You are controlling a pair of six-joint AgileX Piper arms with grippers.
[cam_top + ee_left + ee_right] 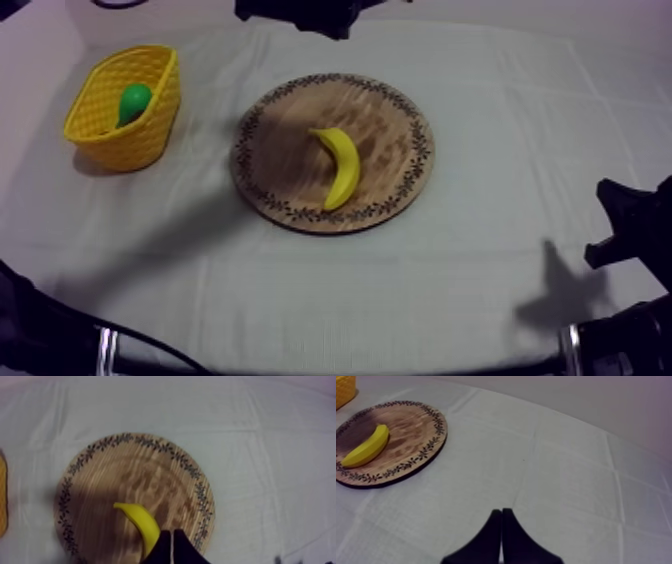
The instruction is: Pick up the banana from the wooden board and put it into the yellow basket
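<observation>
I see a green pear (133, 102) in the far-left yellow basket (150, 135), the curved banana (338, 165) on the wooden board (390, 120), my left hand (172, 548) and right hand (502, 533) both pinched together.

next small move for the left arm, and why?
Probably open the left gripper. Its fingers lie shut together as a narrow wedge high above the far side of the wooden board, where the banana lies free. Once open, it could lower around the banana. The yellow basket stands at that arm's side.

Perhaps a pear (133, 102), half-hidden in basket (146, 140)
</observation>
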